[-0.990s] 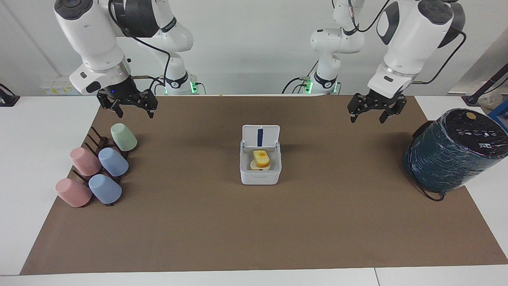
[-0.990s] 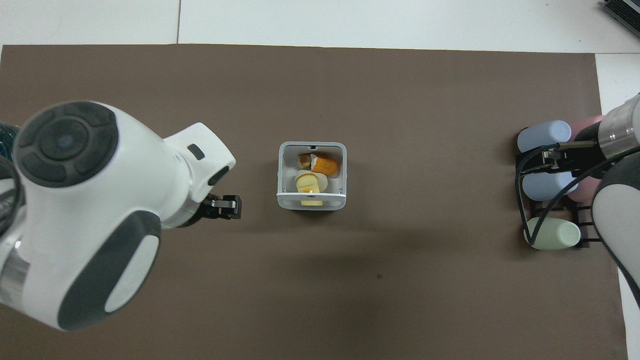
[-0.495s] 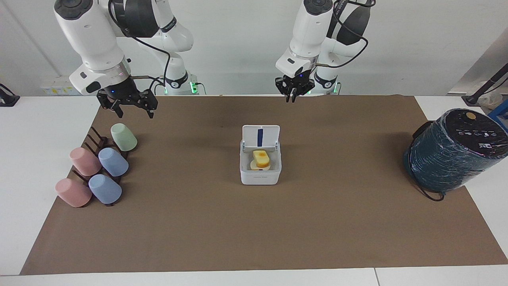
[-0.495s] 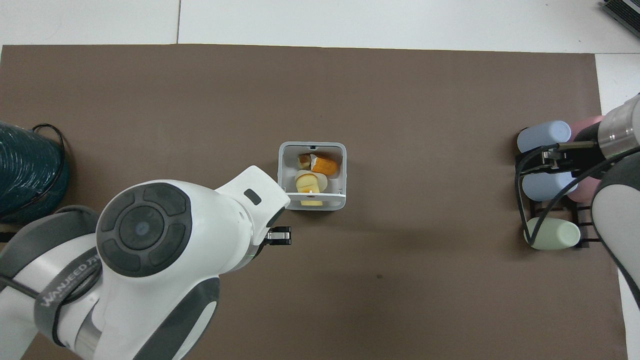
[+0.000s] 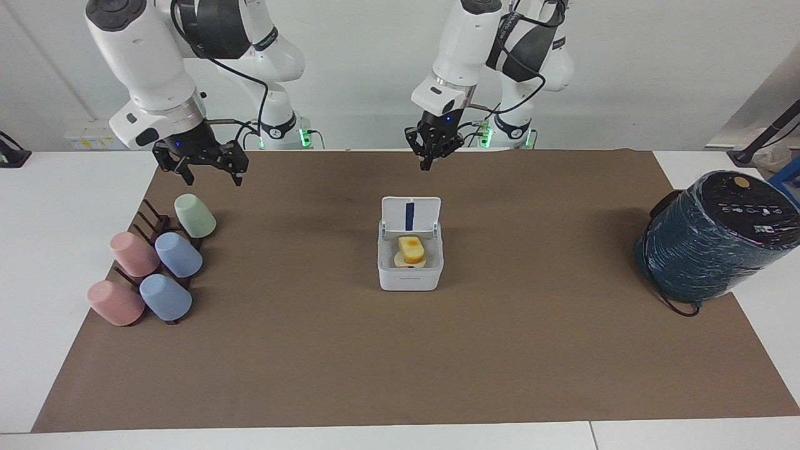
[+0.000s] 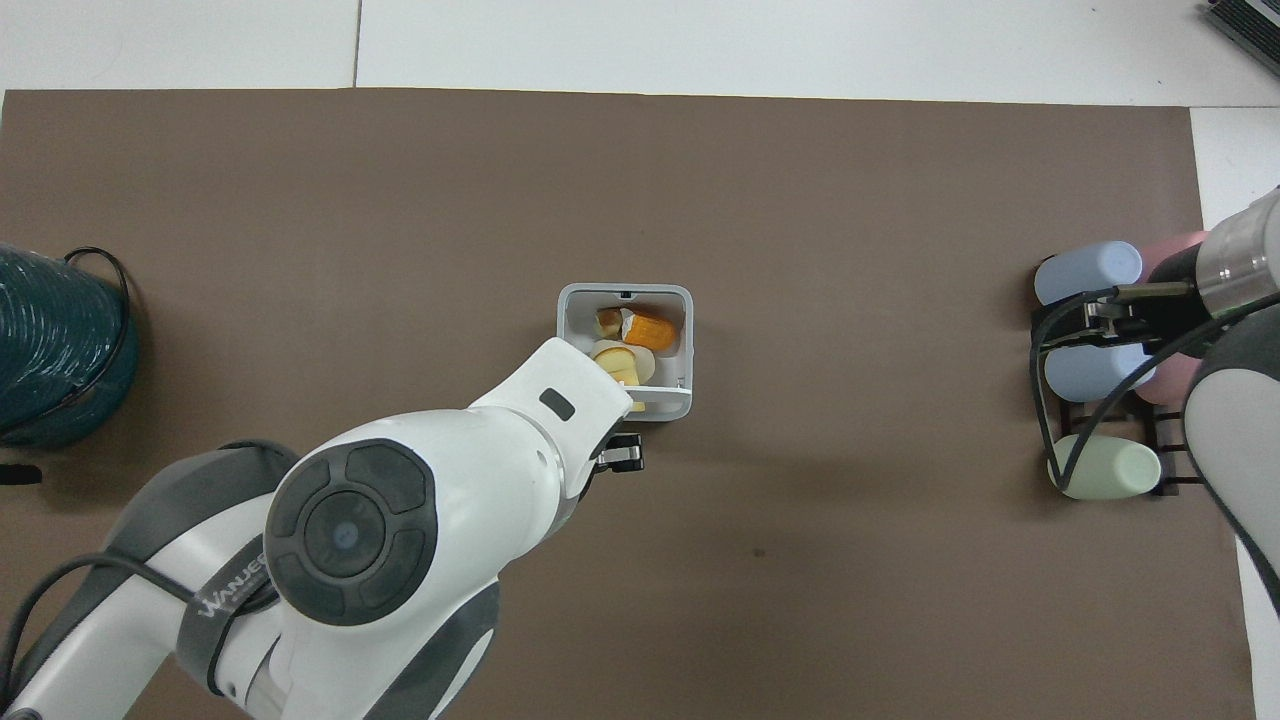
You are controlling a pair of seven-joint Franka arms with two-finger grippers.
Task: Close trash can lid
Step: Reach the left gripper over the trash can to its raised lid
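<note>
Site: robotics lab, as I see it through my two cameras. Evidence: two white arms bolted at the edge of a white tabletop [image 5: 37, 262], green status lights at their bases; brown mat [image 5: 400, 350] laid as work area; bare white wall; wall sockets [image 5: 87, 139]; loose cabling; staged props, namely pastel cups on a rack [image 5: 156, 262] and a wrapped teal cylinder [image 5: 712, 244].
</note>
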